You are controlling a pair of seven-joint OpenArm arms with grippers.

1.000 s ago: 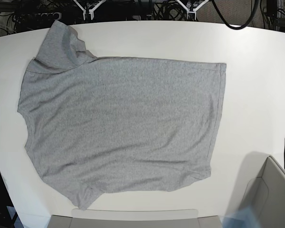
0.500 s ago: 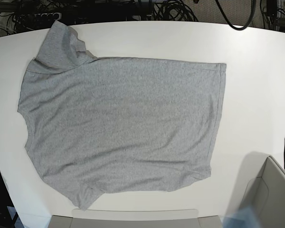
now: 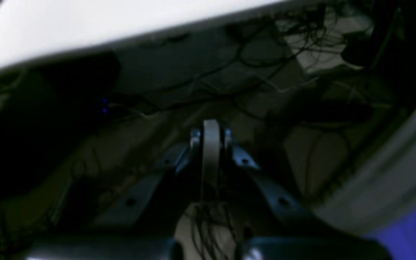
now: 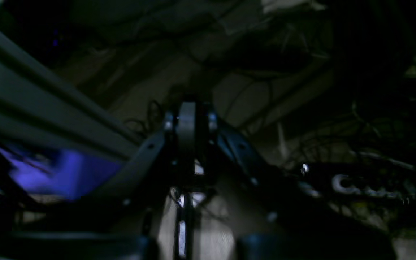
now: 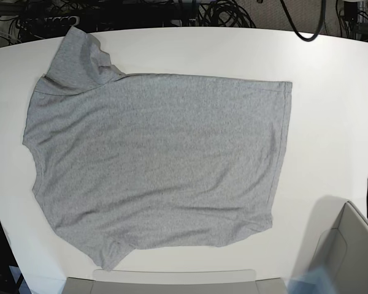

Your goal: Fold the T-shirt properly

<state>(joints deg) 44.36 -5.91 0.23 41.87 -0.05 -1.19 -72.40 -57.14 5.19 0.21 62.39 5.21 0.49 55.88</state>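
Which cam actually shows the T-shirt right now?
The base view. The T-shirt lies spread flat on the white table, plain grey side up, whole outline in frame. Both wrist views show none of it: dim and blurred, just gripper hardware against cables and dark clutter.

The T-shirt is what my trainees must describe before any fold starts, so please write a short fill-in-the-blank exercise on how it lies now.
1. The T-shirt lies spread out flat on the white ____.
2. The side facing up is plain ____, with no lettering showing.
3. In the base view its straight hem points to the ____ of the picture.
4. The number of grippers touching it in the base view is ____.

Missing words: table; grey; right; zero
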